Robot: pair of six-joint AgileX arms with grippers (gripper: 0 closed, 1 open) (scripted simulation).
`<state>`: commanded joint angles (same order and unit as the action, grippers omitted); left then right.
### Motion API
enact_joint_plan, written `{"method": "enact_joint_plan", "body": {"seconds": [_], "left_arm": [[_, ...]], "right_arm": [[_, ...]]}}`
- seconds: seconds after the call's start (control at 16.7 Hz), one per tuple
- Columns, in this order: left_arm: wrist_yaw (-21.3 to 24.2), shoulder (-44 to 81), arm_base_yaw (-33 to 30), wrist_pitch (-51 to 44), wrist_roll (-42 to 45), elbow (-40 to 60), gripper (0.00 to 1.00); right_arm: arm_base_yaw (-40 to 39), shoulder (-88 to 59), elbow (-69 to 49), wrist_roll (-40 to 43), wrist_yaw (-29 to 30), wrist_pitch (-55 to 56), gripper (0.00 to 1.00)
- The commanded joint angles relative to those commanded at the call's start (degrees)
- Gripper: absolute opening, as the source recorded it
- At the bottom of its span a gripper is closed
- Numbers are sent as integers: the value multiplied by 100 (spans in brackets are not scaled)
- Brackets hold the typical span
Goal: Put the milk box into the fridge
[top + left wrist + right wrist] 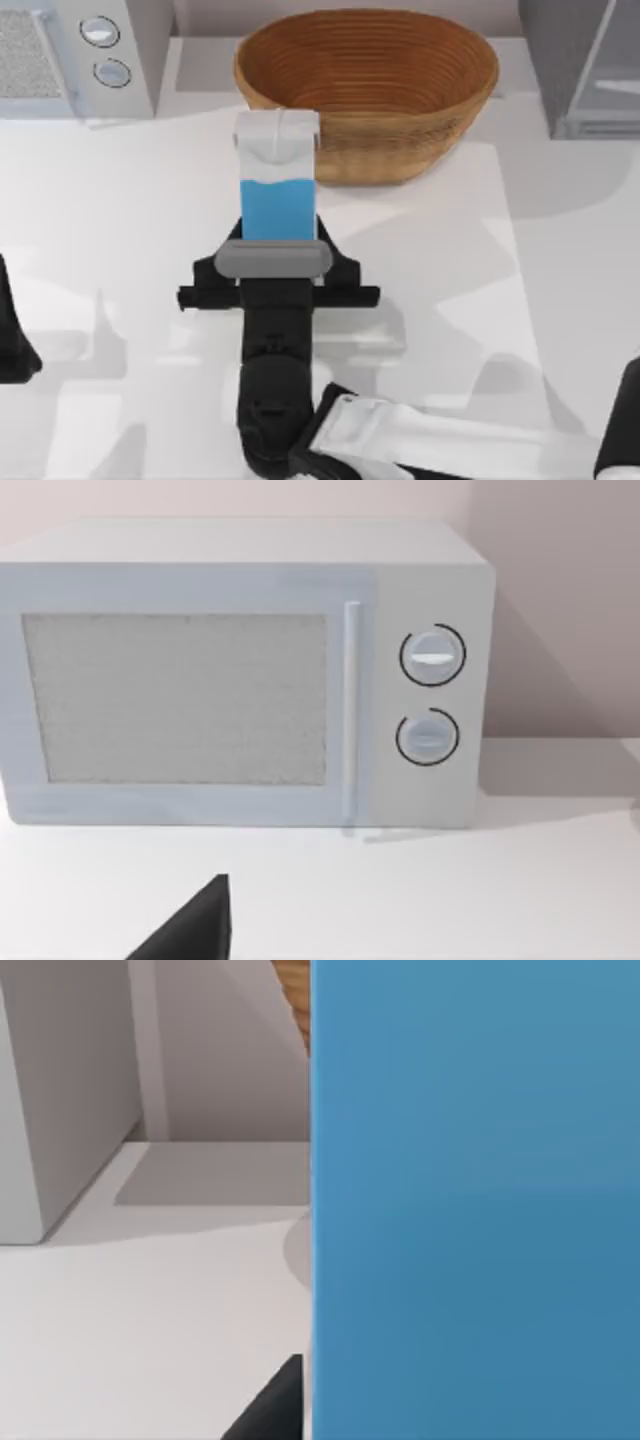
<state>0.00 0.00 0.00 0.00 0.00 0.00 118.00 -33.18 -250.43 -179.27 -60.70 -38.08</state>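
The milk box [279,190] stands upright in the middle of the table, white gabled top over a sky-blue body, just in front of the basket. My right gripper [280,240] reaches in from the near side, one finger on each side of the carton's lower body, shut on it. The carton's blue face [470,1200] looms close in the right wrist view, with one dark fingertip [275,1410] against its edge. At the back right corner is the grey fridge [560,60]. My left gripper [10,345] stays parked at the table's left edge.
A large woven basket [366,70] sits right behind the carton. A white appliance with two round knobs [110,50] occupies the back left corner, and the left wrist view faces its front [240,680]. Bare white table lies on both sides of the carton.
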Motion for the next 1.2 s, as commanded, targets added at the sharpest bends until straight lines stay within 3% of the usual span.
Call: {"method": "enact_joint_plan", "body": {"seconds": [1.2], "left_arm": [[0,0,0,0,0,0,100]], "right_arm": [[1,-2075,292,51,-22,2322,0]]}}
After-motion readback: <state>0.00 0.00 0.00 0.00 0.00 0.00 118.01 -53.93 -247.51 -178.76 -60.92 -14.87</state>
